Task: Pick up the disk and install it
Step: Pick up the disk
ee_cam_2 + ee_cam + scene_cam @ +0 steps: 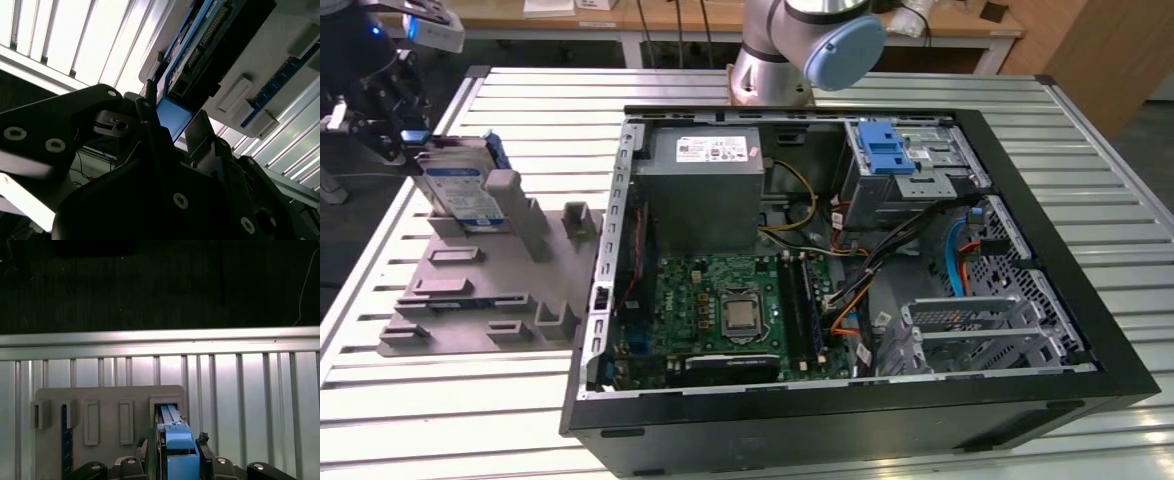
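The disk point(460, 192) sits in its rack point(470, 295) — pincer point(174, 441) astride.

Robotics lab/workshop - slatted metal table point(454, 420) under the pincer point(173, 452), opened PC tower point(854, 435) beside it, wooden workbenches point(667, 20) beyond.

No readable text, disk point(460, 190) label indistinct, grey box sticker point(711, 150) illegible

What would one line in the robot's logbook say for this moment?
gripper: at disk | disk: upright in grey holder, not installed | computer case: open, beside holder
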`<state>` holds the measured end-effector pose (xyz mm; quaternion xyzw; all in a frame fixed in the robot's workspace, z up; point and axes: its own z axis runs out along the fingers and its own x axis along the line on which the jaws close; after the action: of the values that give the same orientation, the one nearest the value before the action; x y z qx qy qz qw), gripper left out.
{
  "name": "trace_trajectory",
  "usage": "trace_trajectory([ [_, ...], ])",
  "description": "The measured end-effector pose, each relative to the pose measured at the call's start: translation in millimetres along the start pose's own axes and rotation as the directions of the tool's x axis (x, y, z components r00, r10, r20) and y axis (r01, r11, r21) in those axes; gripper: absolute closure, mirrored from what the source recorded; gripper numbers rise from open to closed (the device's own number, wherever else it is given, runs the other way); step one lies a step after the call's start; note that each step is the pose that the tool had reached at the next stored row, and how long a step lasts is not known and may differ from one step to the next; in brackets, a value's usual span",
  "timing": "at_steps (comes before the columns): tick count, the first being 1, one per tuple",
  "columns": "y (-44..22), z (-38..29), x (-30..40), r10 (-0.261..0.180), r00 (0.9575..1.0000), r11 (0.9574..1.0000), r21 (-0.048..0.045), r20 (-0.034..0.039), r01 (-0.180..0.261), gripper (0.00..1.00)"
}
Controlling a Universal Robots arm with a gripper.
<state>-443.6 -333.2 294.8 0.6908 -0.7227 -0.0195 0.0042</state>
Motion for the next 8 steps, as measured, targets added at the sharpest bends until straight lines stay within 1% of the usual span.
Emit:
trace_trajectory([
  [8, 0.0, 1.4, -2.1, 0.000, 1.0000, 1.0000, 0.0001, 0.0000, 0.000, 0.51],
])
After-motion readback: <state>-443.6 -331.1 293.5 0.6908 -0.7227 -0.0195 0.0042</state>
